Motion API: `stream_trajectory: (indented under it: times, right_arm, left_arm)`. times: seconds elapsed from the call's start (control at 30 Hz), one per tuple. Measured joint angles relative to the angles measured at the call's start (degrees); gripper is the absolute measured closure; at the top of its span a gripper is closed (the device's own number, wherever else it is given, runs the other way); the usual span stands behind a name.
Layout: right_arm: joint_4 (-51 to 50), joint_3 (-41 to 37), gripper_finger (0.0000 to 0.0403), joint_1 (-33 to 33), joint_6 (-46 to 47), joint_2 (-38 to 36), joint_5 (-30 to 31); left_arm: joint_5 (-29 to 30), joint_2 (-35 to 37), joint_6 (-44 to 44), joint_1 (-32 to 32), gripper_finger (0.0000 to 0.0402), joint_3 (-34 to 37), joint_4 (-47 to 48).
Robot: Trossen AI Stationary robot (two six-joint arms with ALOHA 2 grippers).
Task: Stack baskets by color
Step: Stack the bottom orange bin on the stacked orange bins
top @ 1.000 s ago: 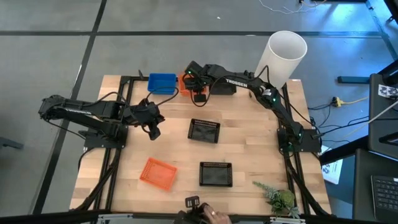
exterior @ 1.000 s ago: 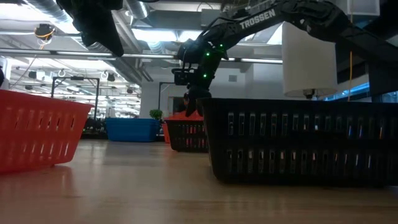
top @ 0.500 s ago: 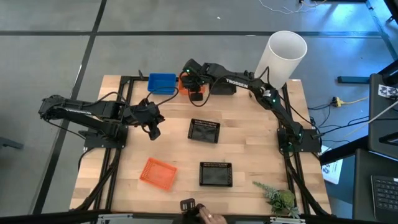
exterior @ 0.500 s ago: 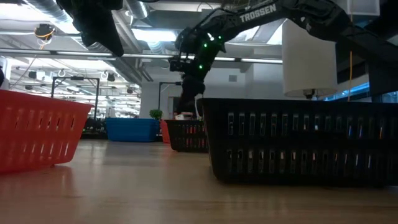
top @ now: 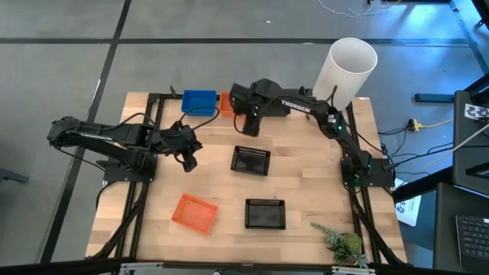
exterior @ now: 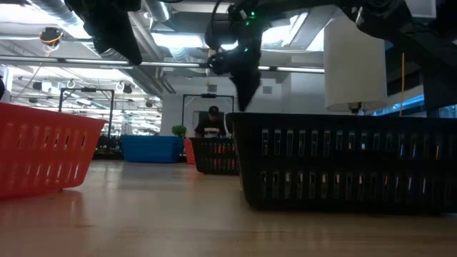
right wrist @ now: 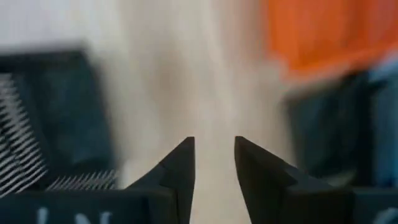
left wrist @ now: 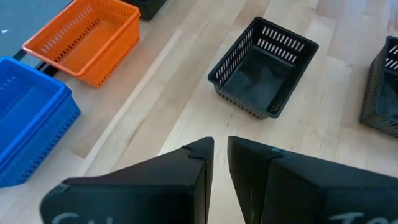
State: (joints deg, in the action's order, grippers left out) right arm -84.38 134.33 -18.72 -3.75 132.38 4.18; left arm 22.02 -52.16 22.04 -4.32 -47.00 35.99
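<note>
Along the far edge a blue basket [top: 199,101] sits next to an orange basket [top: 225,101], whose right part my right arm hides. Two black baskets rest on their bottoms, one mid-table [top: 250,160] and one nearer [top: 265,214]. A second orange basket [top: 192,211] lies near left. My right gripper [top: 248,126] hangs open above the bare wood, between the far orange basket [right wrist: 323,31] and the mid-table black basket [right wrist: 43,124], with nothing between its fingers. My left gripper [left wrist: 221,146] waits at the left, high above the table, all but shut, and holds nothing.
A tall white cylinder [top: 348,69] stands at the far right corner, and a small plant [top: 340,244] at the near right. Bare wood lies between the baskets. In the low view a person [exterior: 212,121] shows in the room behind the table.
My right gripper has risen from the orange basket at the far edge and come toward the table's near edge and somewhat to the right, its wrist turning on the way. The orange basket stays on the table beside the blue one.
</note>
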Motion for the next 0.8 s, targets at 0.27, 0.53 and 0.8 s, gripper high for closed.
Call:
stream_trajectory:
  times: [0.27,0.53,0.8]
  right_arm:
    - [-5.5,-4.05,0.0289,6.03,7.76,-1.31,-3.27]
    - [-5.53,-20.11,0.0289,12.88,4.91,-11.4,-4.02]
    - [2.37,-44.56,0.0289,18.92,15.8,-29.19,-3.85]
  left_arm:
    - [-0.02,-0.01,0.38,0.02,0.0363,0.0,0.0]
    - [-2.25,-0.02,3.39,0.02,0.0363,-0.02,0.94]
    - [-7.08,-0.02,3.38,0.02,0.0363,-0.02,1.03]
